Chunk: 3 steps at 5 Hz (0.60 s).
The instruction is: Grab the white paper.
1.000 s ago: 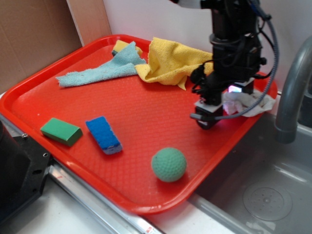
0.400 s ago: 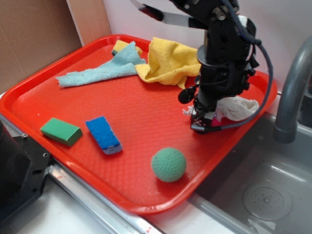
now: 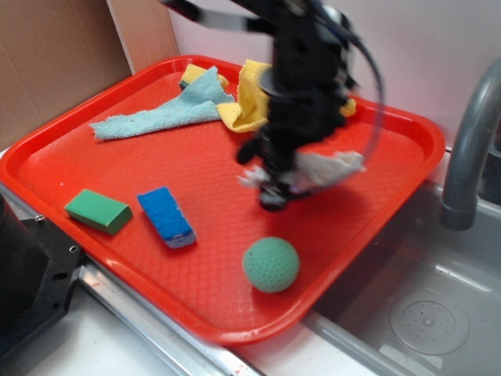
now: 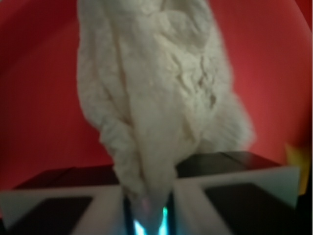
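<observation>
The white paper (image 3: 325, 167) is a wrinkly wad hanging from my gripper (image 3: 275, 188) above the middle of the red tray (image 3: 117, 160). The arm is blurred with motion. In the wrist view the white paper (image 4: 156, 93) fills the centre, and its lower end is pinched in my gripper (image 4: 146, 205), whose jaws stand close together on it. Red tray surface (image 4: 39, 98) shows behind the paper.
A green ball (image 3: 271, 265) lies near the tray's front edge. A blue sponge (image 3: 166, 216) and a green block (image 3: 98, 211) sit at the front left. A light-blue cloth (image 3: 160, 114) and a yellow cloth (image 3: 249, 98) lie at the back. A faucet (image 3: 466, 149) and sink (image 3: 423, 305) are at the right.
The gripper has moved left from the tray's right edge toward its middle, carrying the white paper along, clear of the rim.
</observation>
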Each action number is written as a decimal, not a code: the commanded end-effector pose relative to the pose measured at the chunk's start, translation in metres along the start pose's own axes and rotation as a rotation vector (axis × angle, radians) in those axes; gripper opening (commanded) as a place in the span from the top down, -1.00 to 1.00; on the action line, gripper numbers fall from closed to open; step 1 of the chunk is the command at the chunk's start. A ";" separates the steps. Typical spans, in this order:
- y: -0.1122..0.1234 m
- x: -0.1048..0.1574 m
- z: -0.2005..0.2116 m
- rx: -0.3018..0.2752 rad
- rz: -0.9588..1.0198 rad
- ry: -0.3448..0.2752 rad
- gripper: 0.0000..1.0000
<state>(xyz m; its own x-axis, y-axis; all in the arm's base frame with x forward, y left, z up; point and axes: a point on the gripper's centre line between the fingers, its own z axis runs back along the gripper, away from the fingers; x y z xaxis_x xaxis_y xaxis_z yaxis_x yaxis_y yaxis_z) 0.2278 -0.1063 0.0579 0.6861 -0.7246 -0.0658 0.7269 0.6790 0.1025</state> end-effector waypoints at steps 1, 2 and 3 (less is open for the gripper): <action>-0.023 -0.116 0.102 -0.039 0.502 -0.160 1.00; -0.005 -0.157 0.146 -0.003 0.752 -0.162 1.00; 0.015 -0.170 0.146 0.015 0.884 -0.118 1.00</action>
<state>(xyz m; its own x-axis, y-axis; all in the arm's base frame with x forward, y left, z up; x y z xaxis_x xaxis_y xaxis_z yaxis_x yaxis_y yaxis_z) 0.1222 0.0520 0.2091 0.9916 0.0584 0.1157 -0.0668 0.9952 0.0710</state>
